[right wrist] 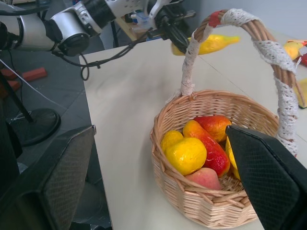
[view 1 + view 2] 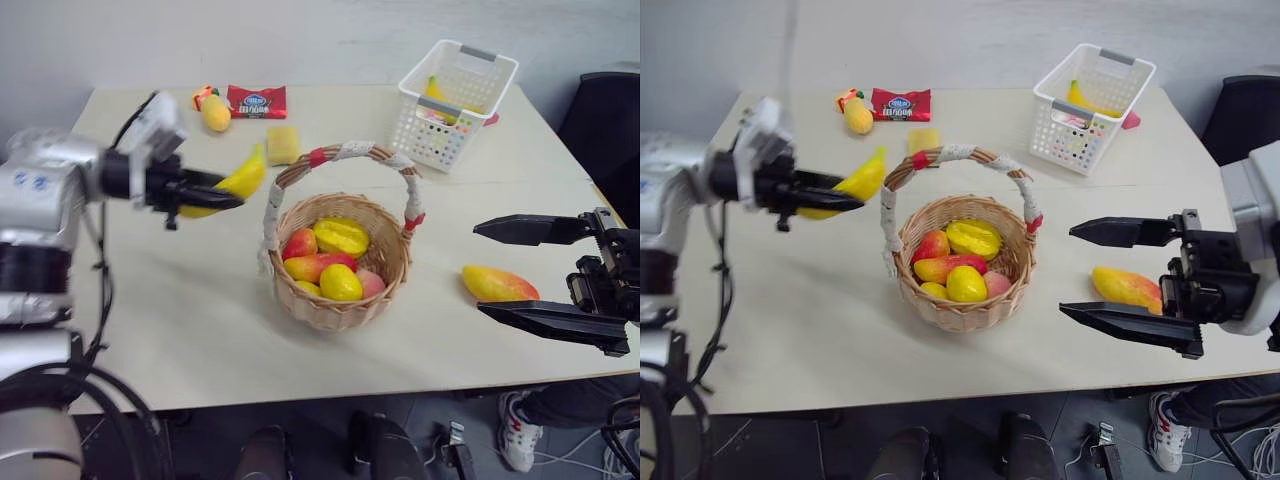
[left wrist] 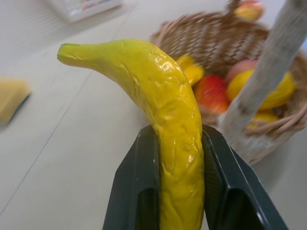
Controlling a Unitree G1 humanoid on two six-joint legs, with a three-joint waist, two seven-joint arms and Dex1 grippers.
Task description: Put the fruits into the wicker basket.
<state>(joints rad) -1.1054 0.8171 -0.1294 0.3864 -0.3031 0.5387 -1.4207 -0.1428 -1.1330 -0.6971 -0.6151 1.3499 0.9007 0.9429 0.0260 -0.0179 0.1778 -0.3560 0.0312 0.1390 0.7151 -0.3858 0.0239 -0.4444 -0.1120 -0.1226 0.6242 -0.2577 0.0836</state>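
Wicker basket [image 2: 335,300] holds several fruits [image 2: 330,262]; white basket [image 2: 455,100] holds another.

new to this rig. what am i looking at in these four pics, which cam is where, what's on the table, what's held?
A humanoid robot with two arms, each ending in two black fingers. Two pictures come from its head cameras looking down at a table; the other two from cameras on each wrist.

The left gripper is shut on a banana, beside the wicker basket, which already holds fruit. The right gripper is open and empty, near a mango on the table. Farther back: a white plastic basket, a yellow sponge, a red packet.
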